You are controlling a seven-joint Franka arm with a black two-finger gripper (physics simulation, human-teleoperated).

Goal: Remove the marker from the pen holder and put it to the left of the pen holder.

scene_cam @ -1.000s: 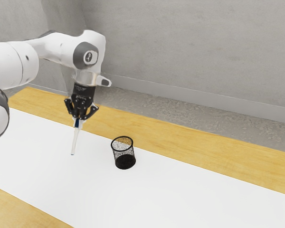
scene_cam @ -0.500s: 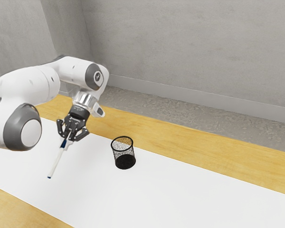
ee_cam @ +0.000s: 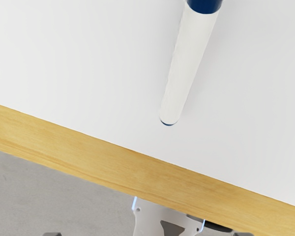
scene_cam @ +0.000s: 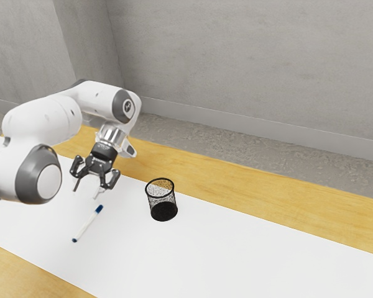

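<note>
My black gripper (scene_cam: pixel 94 180) stands open above the white table surface in the exterior view, its fingers spread with nothing between them. Below it is the white marker (scene_cam: pixel 87 223) with a blue cap, apart from the fingers. In the wrist view the marker (ee_cam: pixel 184 66) shows its white barrel and part of the blue cap. The black mesh pen holder (scene_cam: pixel 162 200) stands upright toward the exterior view's right of the marker, with no marker in it.
A white sheet (scene_cam: pixel 248 248) covers the middle of the wooden table (scene_cam: pixel 286 192), whose bare wood runs along both long sides. Behind the far edge is grey floor, then a grey wall. Part of the robot's base (ee_cam: pixel 160 216) shows beyond the table edge in the wrist view.
The fingers have opened and let go of the marker, which has dropped from a steep tilt under the gripper to a place below it. The hand has shifted slightly; the pen holder has stayed still.
</note>
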